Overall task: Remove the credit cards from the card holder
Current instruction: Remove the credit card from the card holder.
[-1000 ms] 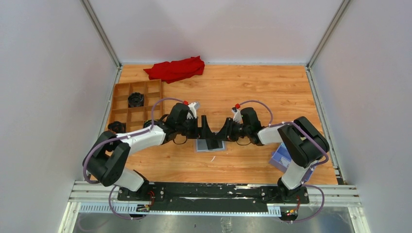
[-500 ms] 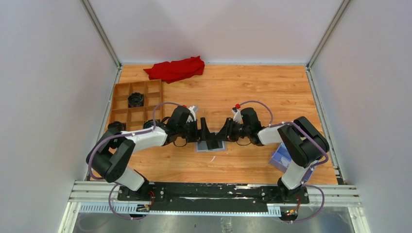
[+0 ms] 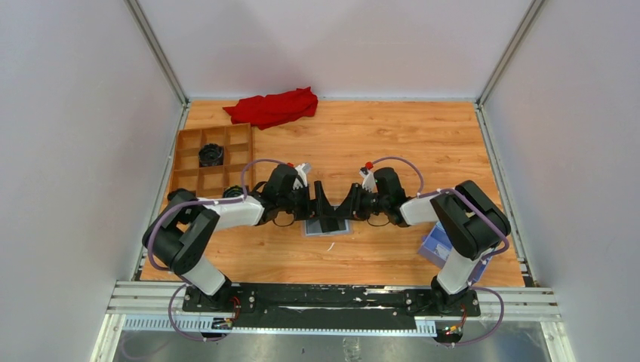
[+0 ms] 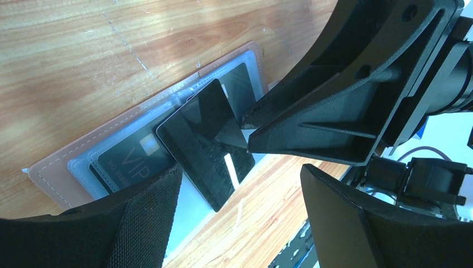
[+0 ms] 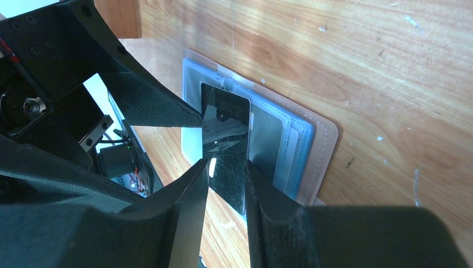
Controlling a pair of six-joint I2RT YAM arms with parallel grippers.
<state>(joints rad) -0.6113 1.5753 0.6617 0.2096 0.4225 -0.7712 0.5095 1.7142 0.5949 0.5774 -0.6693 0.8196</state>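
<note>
Card holder (image 4: 53, 181) lies open and flat at centre of desk (image 3: 392, 143), btw the two arms, tan side down and grey-blue pockets up, so cards can slide out w/o lifting it. Right pincer (image 5: 226, 166) is part open at a black card's edge. Card lies flat on holder w/ the fingertips over its edge and a gap btw them, so it doesn't read as clamped, tho exact contact is partly hidden by the fingers. That card lies skewed across the pockets, not lined up w/ any slot. Prob it's partway out, not clear of holder yet. Another of the credit cards, a dark VIP card (image 4: 131, 159), is tucked in the pocket on the side away from right pincer. Left pincer (image 4: 240, 173) is spread wide, holds nothing, low over holder. In right wrist view one of its fingers (image 5: 156, 103) points at the black card's edge. Prob it's there to brace holder so it won't drag w/ the pull; can't tell if it touches. Both arms come in low, which fits a sideways draw. Risk: holder slides if unbraced. Off-task: red cloth (image 3: 273, 107) at far edge, brown tray (image 3: 183, 137), blue box (image 3: 436, 247) by right arm, all well apart from holder.
</note>
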